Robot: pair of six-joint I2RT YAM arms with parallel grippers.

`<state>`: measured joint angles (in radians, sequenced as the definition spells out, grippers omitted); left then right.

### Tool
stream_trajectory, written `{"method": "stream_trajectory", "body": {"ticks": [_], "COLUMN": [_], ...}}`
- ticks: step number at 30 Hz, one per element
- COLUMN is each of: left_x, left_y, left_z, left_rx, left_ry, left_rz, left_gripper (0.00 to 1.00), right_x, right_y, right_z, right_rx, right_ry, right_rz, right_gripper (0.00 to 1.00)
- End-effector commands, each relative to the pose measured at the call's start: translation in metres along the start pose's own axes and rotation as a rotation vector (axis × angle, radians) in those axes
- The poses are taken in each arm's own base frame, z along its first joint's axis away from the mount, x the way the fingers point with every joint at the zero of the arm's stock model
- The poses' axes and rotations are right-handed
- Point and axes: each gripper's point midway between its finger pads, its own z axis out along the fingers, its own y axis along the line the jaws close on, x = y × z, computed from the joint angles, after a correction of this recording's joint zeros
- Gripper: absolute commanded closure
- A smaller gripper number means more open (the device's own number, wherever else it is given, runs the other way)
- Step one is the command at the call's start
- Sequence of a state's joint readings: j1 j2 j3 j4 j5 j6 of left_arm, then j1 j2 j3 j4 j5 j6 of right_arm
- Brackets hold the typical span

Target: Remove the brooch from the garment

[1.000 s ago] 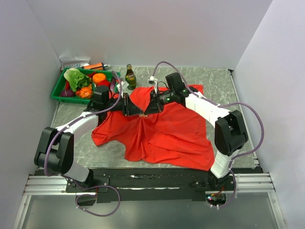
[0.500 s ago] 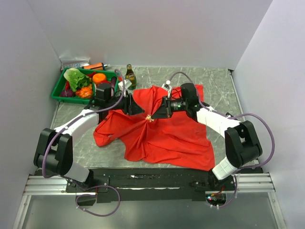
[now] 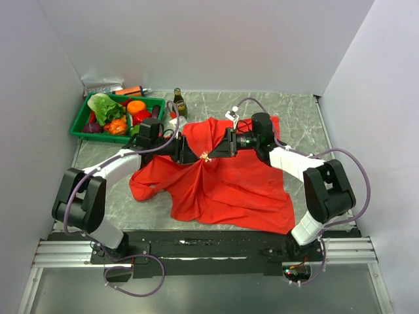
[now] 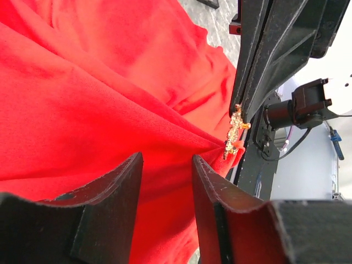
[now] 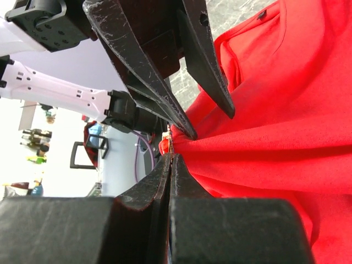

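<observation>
The red garment (image 3: 229, 183) lies spread on the table, with one spot pulled up into a peak between the two grippers. The tiny gold brooch (image 3: 205, 156) sits at that peak. It also shows in the left wrist view (image 4: 236, 127) and the right wrist view (image 5: 170, 142). My right gripper (image 3: 216, 152) (image 5: 171, 159) reaches in from the right and is shut on the brooch. My left gripper (image 3: 190, 154) (image 4: 165, 165) is just left of the peak with its jaws apart. Red cloth shows behind its gap, and the brooch is to the right of its fingers (image 5: 212, 71).
A green basket (image 3: 82, 124) of vegetables stands at the back left. A dark glass bottle (image 3: 178, 103) stands beside it, just behind the garment's far edge. White walls close in the table on three sides.
The right gripper has shifted a little to the right, and the peak with the brooch has moved with it. The left gripper has opened wider.
</observation>
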<state>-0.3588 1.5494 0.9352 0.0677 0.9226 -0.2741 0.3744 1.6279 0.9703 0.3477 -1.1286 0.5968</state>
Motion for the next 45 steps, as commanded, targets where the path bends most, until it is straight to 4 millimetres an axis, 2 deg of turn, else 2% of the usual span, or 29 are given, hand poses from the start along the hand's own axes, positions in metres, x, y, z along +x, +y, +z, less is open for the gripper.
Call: {"method": "stream_trajectory", "body": {"ticks": [1, 8, 11, 12, 13, 15, 17, 19, 23, 29, 31, 37, 42, 45], "left_x": [-0.016, -0.022, -0.035, -0.039, -0.049, -0.055, -0.062, -0.064, -0.067, -0.059, -0.047, -0.044, -0.037, -0.036], "left_y": [-0.007, -0.004, 0.001, 0.000, 0.004, -0.002, -0.006, -0.010, -0.015, -0.028, -0.031, -0.035, -0.040, -0.039], "left_z": [-0.003, -0.006, -0.012, -0.014, -0.018, -0.021, -0.023, -0.022, -0.020, -0.013, -0.007, 0.000, 0.004, 0.005], "left_rx": [0.036, 0.033, 0.035, 0.041, 0.044, 0.090, 0.127, 0.157, 0.226, 0.313, 0.324, 0.347, 0.362, 0.351], "left_ry": [-0.009, -0.012, -0.046, -0.058, -0.091, -0.102, -0.109, -0.103, -0.089, -0.012, 0.035, 0.059, 0.094, 0.099], "left_rz": [0.059, 0.043, -0.031, -0.102, -0.103, -0.148, -0.138, -0.142, -0.118, -0.046, -0.026, 0.014, 0.046, 0.060], "left_gripper": [0.54, 0.53, 0.52, 0.51, 0.48, 0.43, 0.30, 0.28, 0.30, 0.35, 0.36, 0.47, 0.49, 0.55], "right_x": [-0.026, -0.030, -0.031, -0.031, -0.031, -0.031, -0.030, -0.029, -0.029, -0.031, -0.032, -0.033, -0.033, -0.034], "right_y": [0.016, 0.011, 0.010, 0.010, 0.010, 0.010, 0.011, 0.010, 0.008, 0.006, 0.005, 0.004, 0.003, 0.003], "right_z": [-0.001, 0.001, 0.000, 0.000, 0.001, 0.000, 0.000, 0.000, 0.000, 0.000, 0.001, 0.001, 0.001, 0.001], "right_rx": [-0.049, -0.048, -0.042, -0.043, -0.042, -0.039, -0.039, -0.038, -0.030, -0.019, -0.012, -0.006, -0.002, 0.000], "right_ry": [-0.026, -0.015, -0.019, -0.016, -0.014, -0.011, -0.010, -0.007, -0.007, -0.009, -0.012, -0.012, -0.010, -0.014], "right_rz": [-0.082, -0.076, -0.073, -0.079, -0.080, -0.082, -0.084, -0.084, -0.086, -0.088, -0.089, -0.097, -0.098, -0.096], "right_gripper": [1.00, 1.00, 1.00, 1.00, 1.00, 1.00, 1.00, 1.00, 1.00, 1.00, 1.00, 1.00, 1.00, 1.00]}}
